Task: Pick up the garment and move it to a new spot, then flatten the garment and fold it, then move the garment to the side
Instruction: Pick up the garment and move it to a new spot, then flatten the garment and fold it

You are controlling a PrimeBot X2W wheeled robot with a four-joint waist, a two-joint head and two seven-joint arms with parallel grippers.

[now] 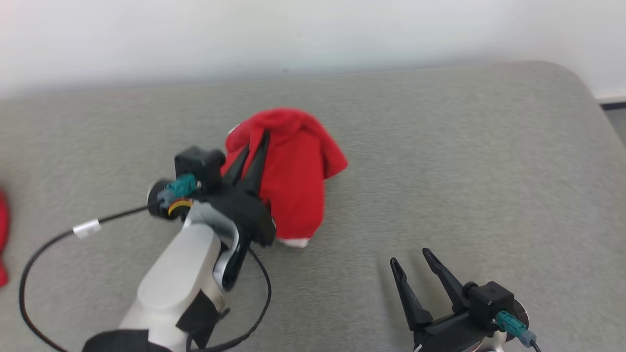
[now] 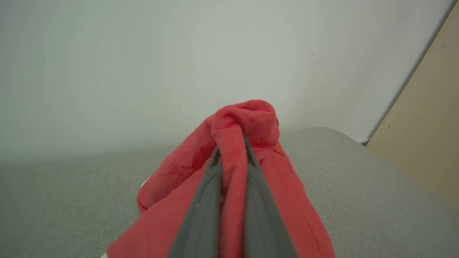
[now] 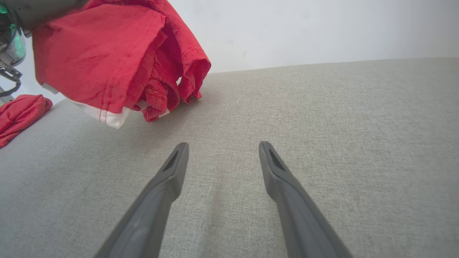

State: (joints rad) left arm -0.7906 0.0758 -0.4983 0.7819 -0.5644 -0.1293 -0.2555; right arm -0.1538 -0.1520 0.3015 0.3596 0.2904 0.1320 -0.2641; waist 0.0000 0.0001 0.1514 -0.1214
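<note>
The garment (image 1: 298,176) is a bunched red piece with a white hem, hanging from my left gripper (image 1: 257,142) above the middle of the grey padded surface (image 1: 440,146). In the left wrist view the two fingers are shut on a fold of the garment (image 2: 251,122), with the left gripper (image 2: 231,150) pinching red cloth between them. The garment (image 3: 107,57) hangs at the upper left of the right wrist view, its hem low over the surface. My right gripper (image 1: 408,259) stands open and empty at the lower right, its tips (image 3: 222,145) apart over bare fabric.
A second red cloth (image 3: 18,111) lies at the surface's far left edge (image 1: 2,234). A black cable (image 1: 49,244) loops beside my left forearm. A white wall runs behind the surface, and a beige panel (image 2: 423,125) stands past its rounded right corner.
</note>
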